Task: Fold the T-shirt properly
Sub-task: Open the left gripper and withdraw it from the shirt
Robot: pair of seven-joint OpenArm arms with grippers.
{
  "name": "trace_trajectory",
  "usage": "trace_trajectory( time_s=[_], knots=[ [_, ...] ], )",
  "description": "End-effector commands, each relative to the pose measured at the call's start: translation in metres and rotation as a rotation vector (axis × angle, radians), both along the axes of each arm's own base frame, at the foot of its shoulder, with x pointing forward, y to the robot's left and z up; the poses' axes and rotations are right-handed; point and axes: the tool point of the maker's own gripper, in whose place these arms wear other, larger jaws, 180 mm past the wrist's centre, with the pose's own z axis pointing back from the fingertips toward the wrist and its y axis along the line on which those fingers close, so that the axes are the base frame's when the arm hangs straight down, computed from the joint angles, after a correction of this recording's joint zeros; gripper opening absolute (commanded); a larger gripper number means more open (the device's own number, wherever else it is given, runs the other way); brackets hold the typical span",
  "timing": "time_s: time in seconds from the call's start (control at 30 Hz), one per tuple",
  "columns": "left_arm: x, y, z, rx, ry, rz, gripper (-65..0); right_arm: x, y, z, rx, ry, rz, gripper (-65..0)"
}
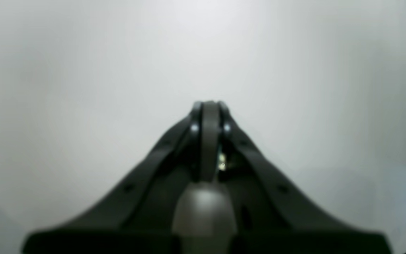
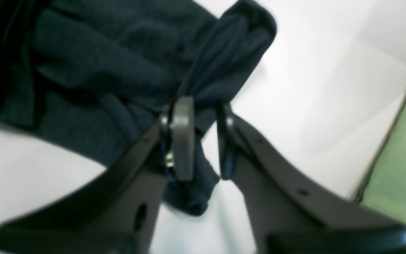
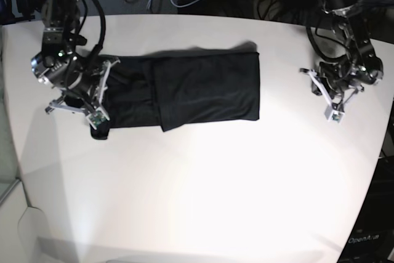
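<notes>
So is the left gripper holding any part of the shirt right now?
No. In the left wrist view the left gripper is shut on nothing over bare white table, away from the T-shirt.

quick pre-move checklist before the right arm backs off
1. Right gripper jaws parted: ok, a gap shows between them in the right wrist view.
2. T-shirt free of those jaws: ok, the fabric lies on the table below the empty fingers.
3. Left gripper shut and empty: ok, the jaws meet with nothing between them.
4. Left arm clear of the shirt: ok, in the base view it hangs over bare table, apart from the cloth.
5. Fold lying flat: cannot tell at the end under the right gripper; the rest lies flat as a rough rectangle.
</notes>
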Motion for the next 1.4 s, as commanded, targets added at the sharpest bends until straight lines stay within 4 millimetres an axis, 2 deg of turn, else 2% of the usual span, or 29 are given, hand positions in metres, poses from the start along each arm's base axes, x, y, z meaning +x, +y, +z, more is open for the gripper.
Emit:
trace_trajectory(
  time_s=[0.0,0.2,0.33,0.63,0.83,1.27,1.37],
  knots=[
    [0.008,0.003,0.009,0.007,-0.029,-0.001,-65.0,0.004,-0.002,0.007,0.0,-0.031,0.001,-47.8],
    [0.008,0.002,0.008,0.001,-0.03,-0.001,-65.0,-0.003,-0.001,0.002,0.002,-0.011,0.0,-40.8],
    [0.008,0.002,0.008,0.003,-0.029,-0.001,-65.0,-0.006,0.001,-0.001,0.01,-0.007,0.004,-38.7],
    [0.007,0.003,0.008,0.005,-0.029,-0.001,-65.0,-0.002,0.0,0.001,0.01,-0.015,0.004,-38.6],
    [0.008,0.003,0.009,0.007,-0.031,-0.001,-65.0,-0.002,0.003,-0.027,0.063,0.033,0.003,-38.6],
    [0.008,0.003,0.008,0.004,-0.029,-0.001,-65.0,0.006,0.003,-0.023,0.067,0.014,0.004,-38.7],
    [0.008,0.003,0.009,0.005,-0.032,-0.001,-65.0,0.007,0.0,-0.033,0.07,0.042,-0.002,-38.7]
  ],
)
